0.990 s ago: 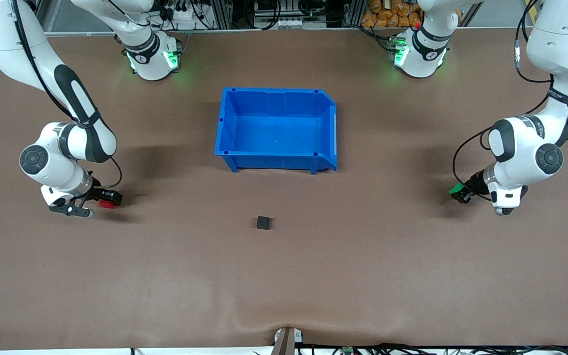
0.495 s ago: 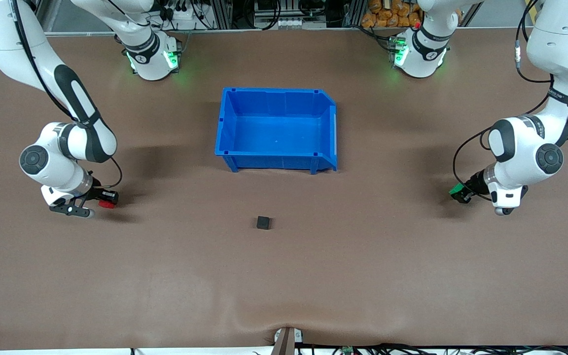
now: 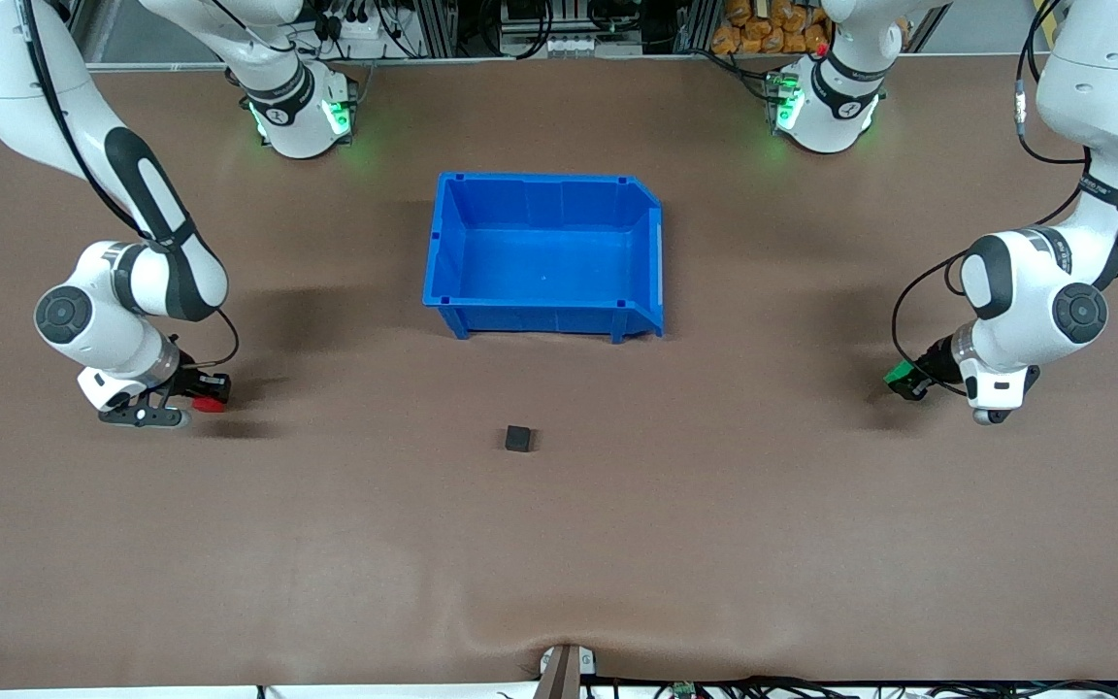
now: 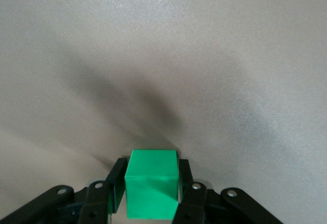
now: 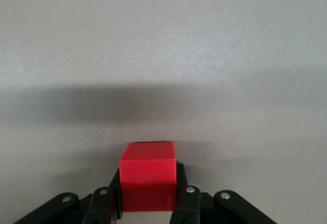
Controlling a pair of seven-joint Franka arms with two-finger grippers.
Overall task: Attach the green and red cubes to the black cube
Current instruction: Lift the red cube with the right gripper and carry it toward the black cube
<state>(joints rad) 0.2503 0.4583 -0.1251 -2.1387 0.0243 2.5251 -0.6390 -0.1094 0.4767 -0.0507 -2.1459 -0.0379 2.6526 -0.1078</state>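
While the black cube (image 3: 518,439) sits alone on the brown surface (image 3: 559,544), nearer the front camera than the blue bin (image 3: 544,254) and roughly midway between the two arms, only the red cube is already held. The green cube (image 4: 152,190) is between the part-open fingers (image 4: 187,193) of the left hand (image 4: 152,203), low over the surface toward the left arm's end; in the front view it shows as a green patch (image 3: 899,373) at the tip of that hand (image 3: 905,381). The red cube (image 5: 148,183) is clamped by the right hand (image 5: 148,203), its fingers (image 5: 182,193) pressed on two side faces, low over the surface toward the right arm's end; the front view shows only a sliver of red (image 3: 210,403) beside that hand (image 3: 207,391). Whether either cube touches the surface cannot be told. Both coloured cubes are well apart from the black cube. The blue bin stands open-topped between the arms' bases and the black cube, with nothing in it. No legible writing or label shows on the cubes or the bin.
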